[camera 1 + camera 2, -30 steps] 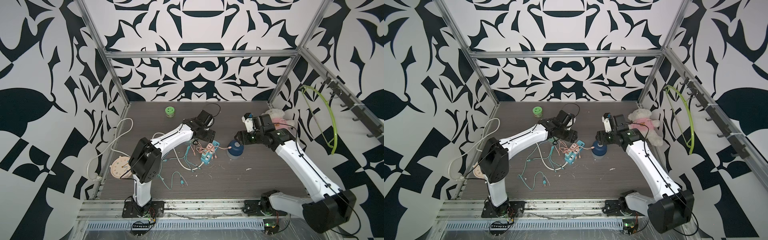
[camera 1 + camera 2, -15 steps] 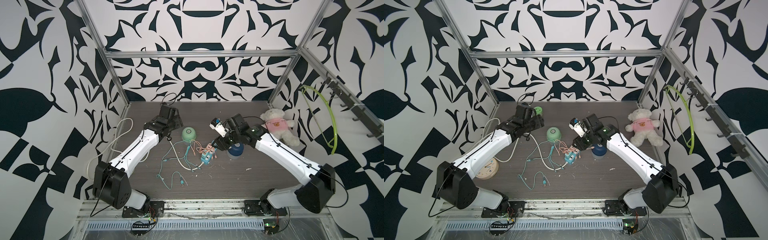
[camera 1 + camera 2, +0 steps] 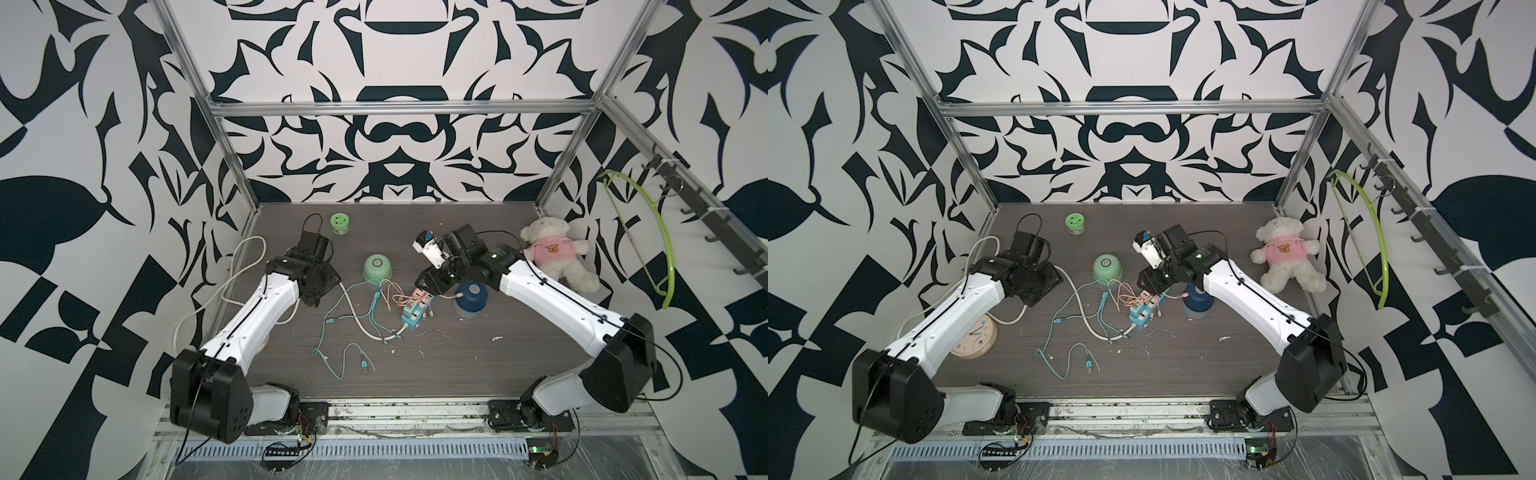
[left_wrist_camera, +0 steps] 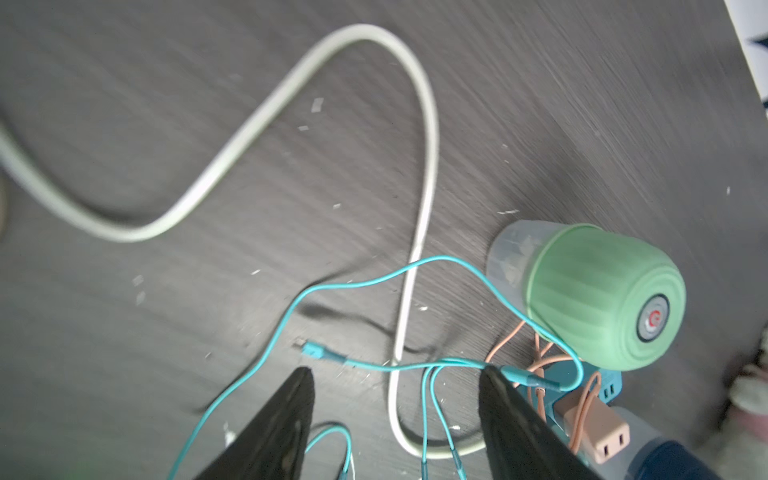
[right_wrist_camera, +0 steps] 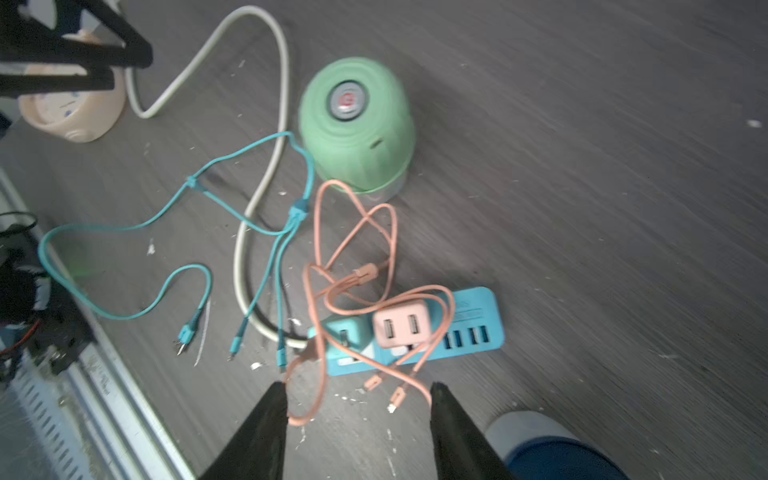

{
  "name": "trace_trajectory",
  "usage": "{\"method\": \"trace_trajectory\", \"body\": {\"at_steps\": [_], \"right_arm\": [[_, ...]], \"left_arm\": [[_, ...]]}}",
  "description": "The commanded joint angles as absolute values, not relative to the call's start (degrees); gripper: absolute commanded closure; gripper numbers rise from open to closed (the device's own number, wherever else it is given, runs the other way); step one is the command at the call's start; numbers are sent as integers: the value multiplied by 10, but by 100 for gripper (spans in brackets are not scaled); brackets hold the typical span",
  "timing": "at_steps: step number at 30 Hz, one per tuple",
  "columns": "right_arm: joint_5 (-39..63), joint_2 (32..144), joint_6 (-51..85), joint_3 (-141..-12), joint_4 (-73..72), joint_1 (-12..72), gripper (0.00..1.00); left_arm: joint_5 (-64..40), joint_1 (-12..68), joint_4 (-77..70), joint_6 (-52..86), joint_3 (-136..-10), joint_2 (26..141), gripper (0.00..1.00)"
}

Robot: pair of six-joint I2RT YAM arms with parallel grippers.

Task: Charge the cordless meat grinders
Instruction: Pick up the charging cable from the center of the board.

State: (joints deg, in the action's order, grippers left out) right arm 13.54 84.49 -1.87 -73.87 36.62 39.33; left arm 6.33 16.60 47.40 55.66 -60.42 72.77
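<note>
Left fingers [image 4: 270, 436] stand spread and empty, left of the ribbed mint-green dome grinder [image 3: 378, 268] upright mid-tabletop [image 3: 457, 365]. Right fingers [image 5: 257, 436], also apart and empty, hover above salmon-pink cables [image 5: 357, 232], just left of the dark blue dome grinder [image 3: 469, 297].

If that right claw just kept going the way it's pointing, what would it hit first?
Probably the orange cable tangled just ahead of the right gripper, then the power strip behind it. How high it hangs is unclear.
</note>
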Motion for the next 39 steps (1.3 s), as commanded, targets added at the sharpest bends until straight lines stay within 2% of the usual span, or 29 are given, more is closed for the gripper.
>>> {"method": "trace_trajectory", "body": {"at_steps": [1,6,10,15,23,29,30,32,34,36,39], "right_arm": [[180,844,-72,-738,307,497,46],[177,927,-57,-723,169,630,44],[154,1020,3,-753,103,682,41],[124,1086,53,-769,59,702,38],[192,1137,68,-769,-21,713,38],[219,1168,89,-786,-48,716,43],[221,1174,90,-793,-48,716,47],[221,1182,92,-803,-47,716,61],[221,1180,99,-811,-55,715,84],[208,1164,113,-821,-55,707,99],[190,1118,143,-849,-43,673,100]], "left_arm": [[79,133,534,596,-586,671,33],[137,73,536,594,-604,621,33],[192,68,535,602,-608,565,34],[210,68,555,602,-609,519,35],[227,68,583,599,-617,484,36],[231,68,584,590,-623,482,37],[232,68,584,588,-624,481,37],[234,68,584,582,-628,483,38],[237,68,580,572,-635,483,38],[241,68,572,554,-645,483,38],[233,68,539,499,-671,484,38]]}}
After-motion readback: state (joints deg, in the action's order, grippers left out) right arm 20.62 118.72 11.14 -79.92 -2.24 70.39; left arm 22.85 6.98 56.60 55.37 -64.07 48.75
